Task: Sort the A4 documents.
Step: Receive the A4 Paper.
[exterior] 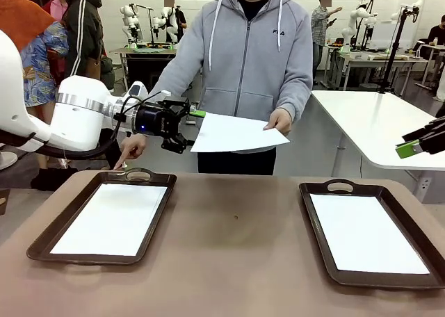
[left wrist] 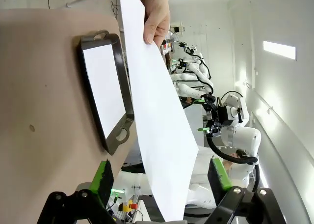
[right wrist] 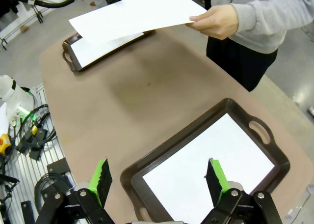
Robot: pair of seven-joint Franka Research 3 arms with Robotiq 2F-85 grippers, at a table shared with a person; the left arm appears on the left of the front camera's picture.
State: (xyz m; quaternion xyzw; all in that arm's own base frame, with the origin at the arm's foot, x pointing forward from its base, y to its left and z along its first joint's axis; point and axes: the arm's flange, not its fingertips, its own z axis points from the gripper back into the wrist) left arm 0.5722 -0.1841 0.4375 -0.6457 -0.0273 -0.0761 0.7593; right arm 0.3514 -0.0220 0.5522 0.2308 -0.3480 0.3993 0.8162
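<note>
The sheet of A4 paper [exterior: 235, 133] that matters now is held out over the far edge of the tabletop [exterior: 236, 247] by the person's hand [exterior: 279, 120], which pinches its far right corner. It lies nearly flat, its long axis running across the tabletop from that hand toward my left side, and its free short edge ends just in front of my left tool [exterior: 182, 128].

In my left wrist view the sheet [left wrist: 157, 121] runs straight down between my two green pads [left wrist: 103, 177], edge-on to the gap. The jaws stand wide apart on either side of it and I am gripping nothing yet. So the paper lies directly ahead of my left tool, along its own reach, and I judge this to be the handover: a short advance and a closing pinch on that near edge should take it.

My right tool [exterior: 417, 144] sits well off to the right, also spread open and empty, far from the held sheet; from its wrist view it hangs above the right tray [right wrist: 206, 170]. The left arm is clearly the nearer one.

Below the held sheet, the left tray [exterior: 104, 216] already carries a white sheet, as does the right tray [exterior: 368, 230]. The person's other hand [exterior: 132, 150] points down at the left tray's far rim, which I take as the destination.
</note>
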